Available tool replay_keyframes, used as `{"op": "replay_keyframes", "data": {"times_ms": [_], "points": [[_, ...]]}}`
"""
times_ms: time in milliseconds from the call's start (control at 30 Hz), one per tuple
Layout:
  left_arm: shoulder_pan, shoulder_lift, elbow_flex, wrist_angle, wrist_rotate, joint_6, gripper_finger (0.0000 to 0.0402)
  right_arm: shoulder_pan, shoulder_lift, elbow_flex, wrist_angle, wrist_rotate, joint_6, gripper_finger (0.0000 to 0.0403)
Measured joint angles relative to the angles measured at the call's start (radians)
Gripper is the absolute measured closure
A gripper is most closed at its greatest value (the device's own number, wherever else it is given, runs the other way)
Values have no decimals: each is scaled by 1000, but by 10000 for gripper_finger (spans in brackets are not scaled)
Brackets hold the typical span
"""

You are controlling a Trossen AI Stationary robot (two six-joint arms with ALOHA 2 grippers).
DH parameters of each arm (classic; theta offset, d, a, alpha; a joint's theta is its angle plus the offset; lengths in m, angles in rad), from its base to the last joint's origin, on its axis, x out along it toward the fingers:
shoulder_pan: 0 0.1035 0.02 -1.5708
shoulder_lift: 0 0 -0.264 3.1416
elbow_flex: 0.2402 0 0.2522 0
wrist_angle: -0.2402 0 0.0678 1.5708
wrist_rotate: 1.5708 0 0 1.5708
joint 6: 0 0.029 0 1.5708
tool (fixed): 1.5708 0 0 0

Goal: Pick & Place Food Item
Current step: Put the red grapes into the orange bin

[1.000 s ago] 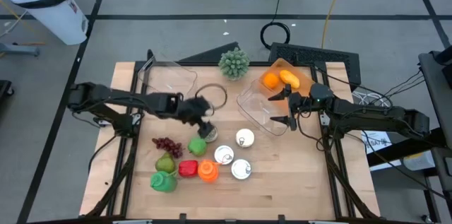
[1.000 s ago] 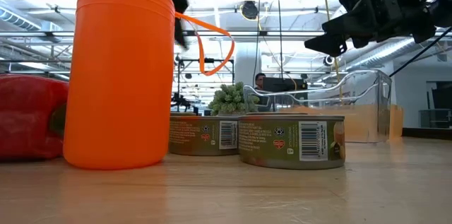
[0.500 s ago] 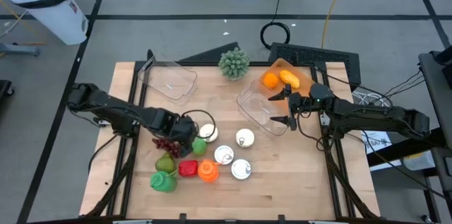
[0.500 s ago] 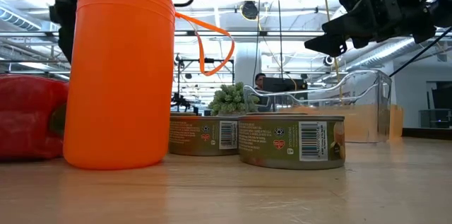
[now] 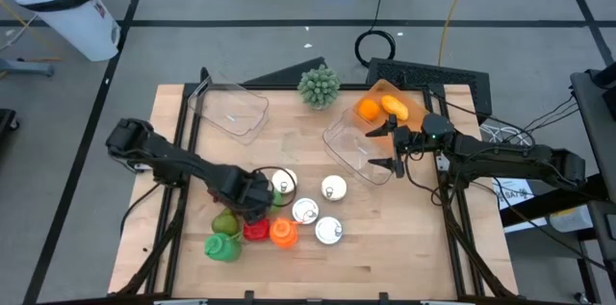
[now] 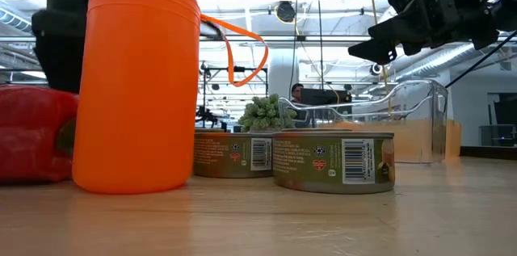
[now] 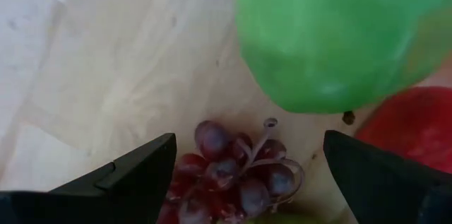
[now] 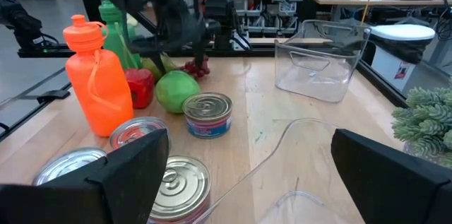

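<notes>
The left gripper is low over the wooden table, right above the bunch of red grapes. Its two dark fingers are spread wide apart, and the grapes lie on the wood in the gap between them, touching neither one. From the grapes, a green apple sits just beside them at about 1 o'clock in the left wrist view, and a red bell pepper is near at about 3 o'clock. In the high view the orange bottle stands at about 5 o'clock from the left gripper, with a green pear at about 7 o'clock. Four tin cans lie close together at about 3 o'clock from it. The right gripper hangs in the air over a clear plastic box on the right side of the table, and its fingers are wide apart too, with nothing in them. Another clear box sits at about 11 o'clock from the grapes, well apart.
</notes>
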Motion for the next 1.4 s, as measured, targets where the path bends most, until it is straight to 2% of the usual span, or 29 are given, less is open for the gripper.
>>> {"op": "replay_keyframes", "data": {"times_ms": [133,300,400,800,1000,1133,1400], "points": [[1,57,0,-1,67,2,34,0,0,0,0,0,0,26],[0,105,0,-1,88,30,37,0,0,0,0,0,0,26],[3,112,0,-2,89,31,62,0,0,0,0,0,0,26],[30,111,0,0,81,40,290,0,0,0,0,1,0,26],[78,109,0,-1,138,81,386,0,0,0,0,1,0,26],[105,78,10,-11,125,83,380,0,0,0,0,2,0,26],[117,-71,88,-109,-79,75,391,0,0,0,0,5,0,26]]}}
